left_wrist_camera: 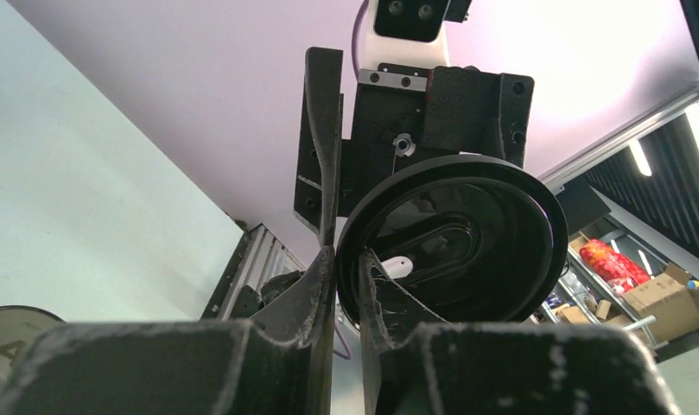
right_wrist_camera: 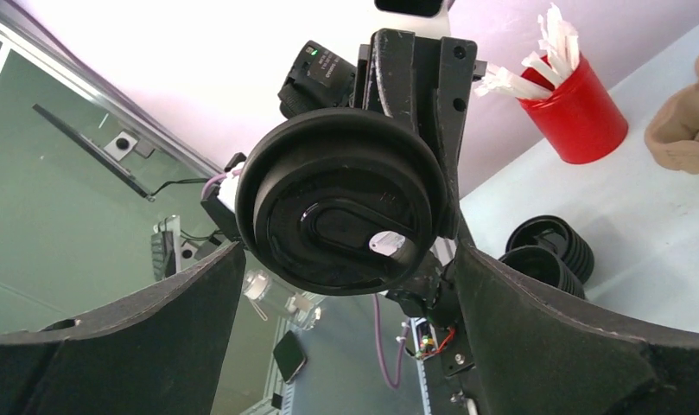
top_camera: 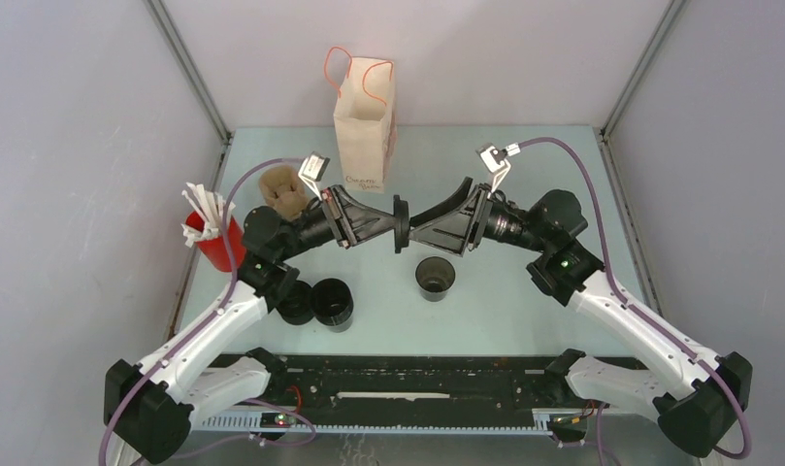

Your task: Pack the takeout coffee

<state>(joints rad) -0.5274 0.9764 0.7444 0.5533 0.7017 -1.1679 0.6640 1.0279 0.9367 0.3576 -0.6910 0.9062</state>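
L claw: clenched on rim of black lid, pinched edge-on btwn both fingers, held in air over mid table.
R claw: released, jaws spread wide either side of the lid w/o touching it; tip to tip w/ L claw.
black lid: round, standing on edge; top face w/ raised oval & small white tab turned toward R claw, hollow underside toward L claw.
lidless black cup: upright on table, mouth open, just nearer than the claws, a bit right of ctr.
open-mouthed black stacks: two, side by side & touching, left of ctr, beside L arm.
red cup: at table's left edge, holds white sticks.
pulp cup carrier: brown, twd far-left corner, partly behind L arm.
paper bag: upright at middle of far edge, orange handles up.
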